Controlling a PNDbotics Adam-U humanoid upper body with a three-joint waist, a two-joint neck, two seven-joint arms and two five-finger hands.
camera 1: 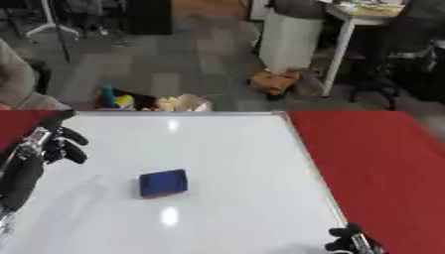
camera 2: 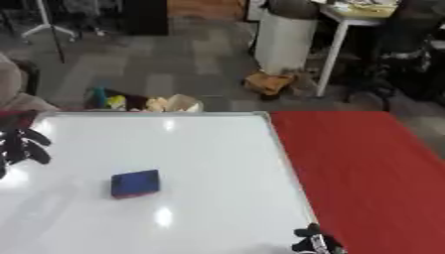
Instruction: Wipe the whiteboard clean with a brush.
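One blue brush [camera 1: 163, 183] on one whiteboard [camera 1: 235, 163]; left hand [camera 1: 61, 144] open, empty; right hand [camera 1: 349, 240] unclear.

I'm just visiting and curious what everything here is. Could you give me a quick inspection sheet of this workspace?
Surface: whiteboard lying flat on a red table; no marks seen, only light glare.
Job's things: blue brush lying on the board, untouched.
Clutter: nothing seen on the board besides the brush.
Robot hands: left robot hand over the board's left edge, fingers open, holding nothing; right robot hand at the lower edge, fingers unclear.
Cables: nothing seen.
Surroundings: grey floor, white desk, bags on the floor.
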